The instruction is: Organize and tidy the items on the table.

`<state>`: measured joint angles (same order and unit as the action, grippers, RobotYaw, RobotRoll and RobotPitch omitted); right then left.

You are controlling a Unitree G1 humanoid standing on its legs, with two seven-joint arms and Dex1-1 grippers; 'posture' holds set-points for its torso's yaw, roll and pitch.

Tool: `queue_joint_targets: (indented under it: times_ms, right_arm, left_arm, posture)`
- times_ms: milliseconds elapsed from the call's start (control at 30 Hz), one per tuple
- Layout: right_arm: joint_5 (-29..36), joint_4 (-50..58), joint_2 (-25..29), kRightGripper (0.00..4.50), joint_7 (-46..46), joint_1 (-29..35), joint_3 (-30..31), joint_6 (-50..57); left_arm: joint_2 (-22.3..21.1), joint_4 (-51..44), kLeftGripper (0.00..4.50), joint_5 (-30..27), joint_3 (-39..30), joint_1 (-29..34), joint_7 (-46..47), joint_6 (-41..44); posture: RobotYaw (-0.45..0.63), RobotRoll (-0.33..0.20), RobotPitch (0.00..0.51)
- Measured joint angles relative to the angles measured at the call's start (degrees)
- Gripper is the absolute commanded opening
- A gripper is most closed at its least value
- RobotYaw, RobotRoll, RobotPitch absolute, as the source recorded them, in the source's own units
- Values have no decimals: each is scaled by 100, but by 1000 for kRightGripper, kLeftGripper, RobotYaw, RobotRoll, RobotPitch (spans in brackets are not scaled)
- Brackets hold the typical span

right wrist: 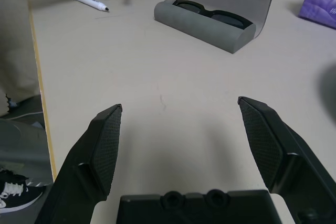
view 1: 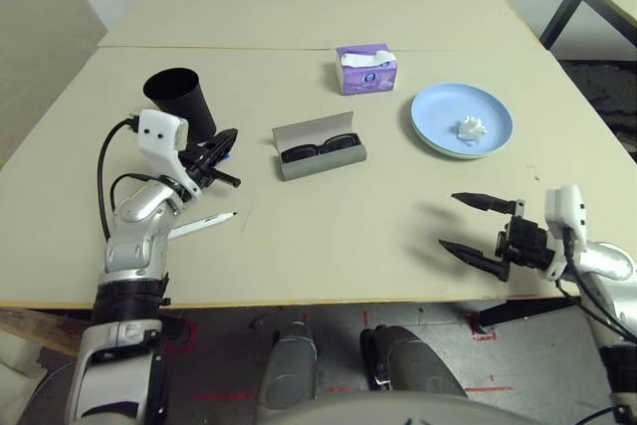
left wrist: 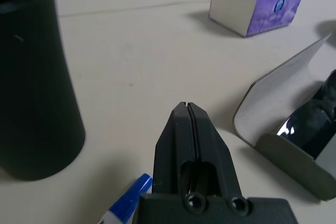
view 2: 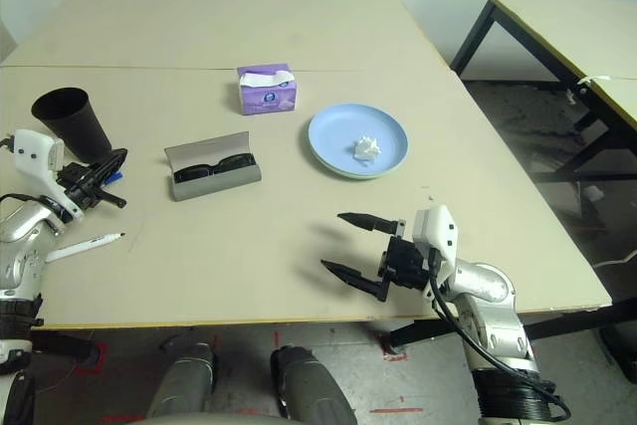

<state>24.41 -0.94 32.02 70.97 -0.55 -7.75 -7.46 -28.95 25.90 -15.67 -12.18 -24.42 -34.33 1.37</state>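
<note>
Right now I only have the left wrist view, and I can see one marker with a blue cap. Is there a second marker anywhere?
Observer: Yes, an uncapped marker lies near the front edge of the table, on the robot's left side.
Operator: What about the right gripper?
Observer: The right gripper is open above bare table and holds nothing.
Operator: Any loose tissue?
Observer: A crumpled tissue sits on the blue plate, to the right of the tissue box.

A second table [view 2: 557, 32] with a pale top and dark metal legs stands to the right, well apart. Red tape marks [view 2: 386, 350] lie on the grey floor [view 2: 518, 126]. A black-and-white sneaker [right wrist: 13, 190] rests on it.
</note>
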Motion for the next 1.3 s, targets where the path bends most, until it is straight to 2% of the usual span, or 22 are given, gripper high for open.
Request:
queue_joint_targets:
  times_ms: [233, 500, 833, 967, 1300]
  right_arm:
    - [20, 144, 48, 4500, -131, 109, 6, 71]
    - [35, 268, 92, 4500, -233, 179, 5, 114]
    - [37, 274, 132, 4500, -265, 235, 13, 138]
    - [34, 247, 130, 4500, -242, 192, 143, 137]
    - [34, 160, 130, 4500, -237, 140, 234, 136]
  left_arm:
    - [101, 1253, 22, 264, 198, -761, -249, -608]
    - [345, 1919, 22, 456, 460, -1042, -613, -1076]
    - [360, 1696, 22, 483, 582, -773, -979, -1204]
    - [273, 1254, 22, 474, 635, -339, -1165, -1149]
    - [156, 558, 22, 485, 788, 75, -1448, -954]
  posture:
    - [-90, 0, 150]
    - [-109, 0, 143]
    - [-98, 0, 139]
    - [-87, 0, 138]
    - [-83, 0, 139]
